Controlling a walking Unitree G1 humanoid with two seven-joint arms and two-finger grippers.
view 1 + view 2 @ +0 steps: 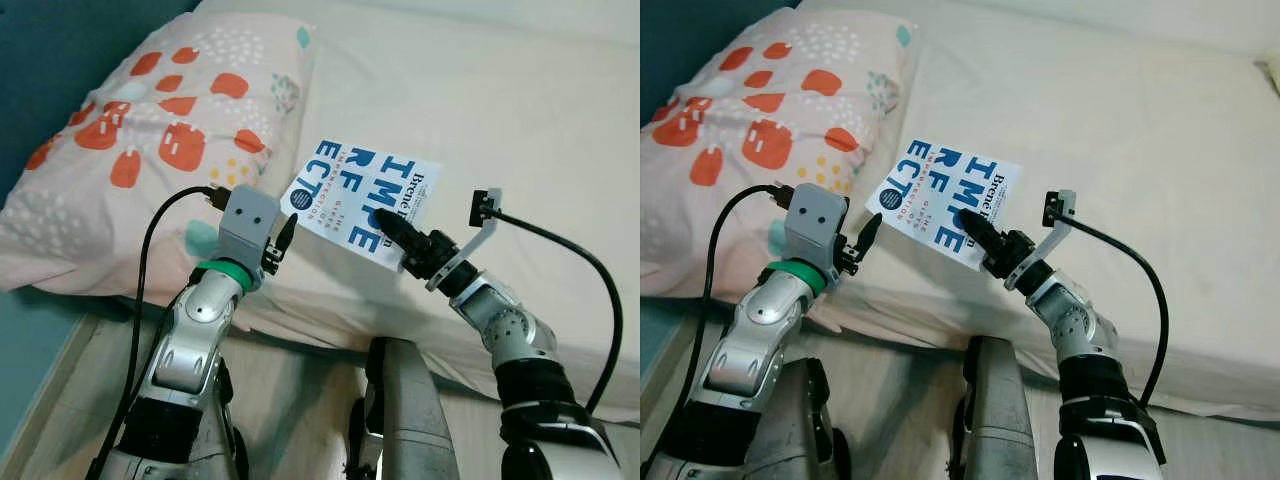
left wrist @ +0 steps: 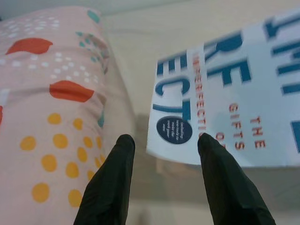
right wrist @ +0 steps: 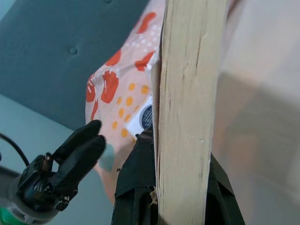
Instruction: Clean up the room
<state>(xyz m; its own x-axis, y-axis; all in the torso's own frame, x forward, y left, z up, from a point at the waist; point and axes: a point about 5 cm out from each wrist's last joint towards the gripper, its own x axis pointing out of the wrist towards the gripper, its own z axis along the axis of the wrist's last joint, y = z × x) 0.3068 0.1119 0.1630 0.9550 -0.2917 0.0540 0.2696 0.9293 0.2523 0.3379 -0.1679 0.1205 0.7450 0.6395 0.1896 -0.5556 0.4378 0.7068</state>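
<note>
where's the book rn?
Book is held up over the bed, clamped in the right gripper, just right of the pillow; the open left gripper is beside its corner.

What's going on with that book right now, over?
Right gripper shut on the book, holding it above the bed. Left gripper open, close beside the book's corner, not gripping. Pillow alongside; nothing in the way.

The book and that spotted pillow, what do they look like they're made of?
The book looks like a paperback: a smooth printed paper cover, with pale raw page edges in the right wrist view, clamped by the right tool. The pillow seems to be soft woven cloth, matte and creased, though the fibre can't be told.
</note>
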